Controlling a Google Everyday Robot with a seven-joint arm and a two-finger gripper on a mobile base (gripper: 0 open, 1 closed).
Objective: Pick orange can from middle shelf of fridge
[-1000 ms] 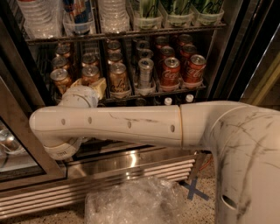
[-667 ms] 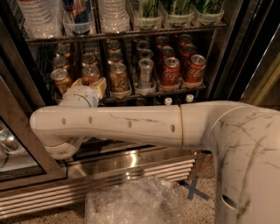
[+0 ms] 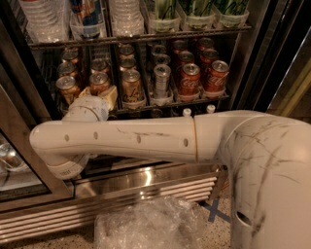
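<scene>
The white arm [image 3: 146, 138] stretches leftward below the middle shelf [image 3: 170, 104], bends at its elbow and raises the end effector [image 3: 99, 96] to that shelf's front left.

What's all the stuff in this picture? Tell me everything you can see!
fridge: one, steel, fills the view
middle shelf: one, dark wire, centre
orange cans: at least six, orange-bronze, middle shelf, left lanes
silver cans: about three, silver, middle lane
red cans: about six, red, right lanes
water bottles: several, clear, shelf above, left
green-labelled bottles: three, shelf above, right
white caps: two, white, below the middle shelf
plastic wrap: one heap, clear, on the floor
tape cross: one, blue, floor, right
arm: one, white, across the fridge front
gripper: one, tan, left front of the middle shelf, by the orange cans
</scene>
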